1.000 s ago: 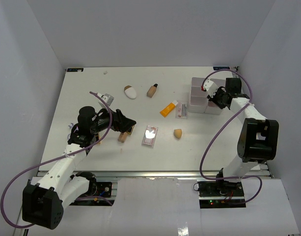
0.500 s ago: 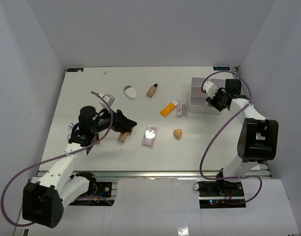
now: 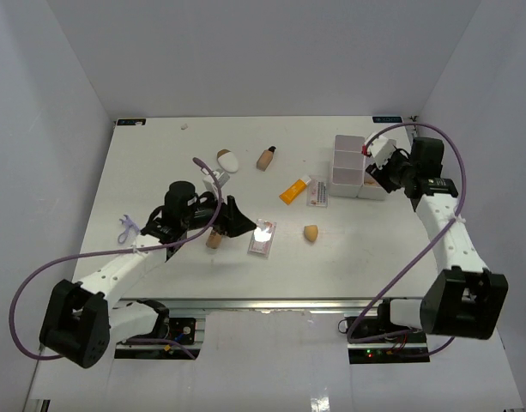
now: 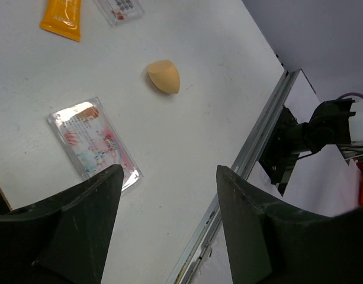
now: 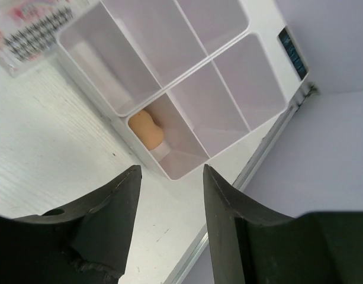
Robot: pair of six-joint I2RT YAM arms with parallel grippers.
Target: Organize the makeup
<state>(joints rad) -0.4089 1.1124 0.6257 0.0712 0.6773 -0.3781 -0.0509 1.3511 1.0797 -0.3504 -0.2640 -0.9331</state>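
My left gripper (image 4: pixel 168 173): wide apart, empty, poised by the pink palette (image 4: pixel 95 145) at centre-left, likely my next pick.
My right gripper (image 5: pixel 171 169): half-parted, empty, above the white box (image 5: pixel 228 77).
Sponge (image 5: pixel 148 130): inside the box, mid-frame, sorted.

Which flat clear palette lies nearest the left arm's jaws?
The pink-printed clear palette just ahead of those jaws; the other flat clear palette lies farther off, beside the orange white-capped tube.

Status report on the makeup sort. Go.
Left gripper open, empty, near the palette. Right gripper open, empty, above the white box. Boxed sponge in one compartment; loose sponge, orange tube on table. Nothing blocking the box.
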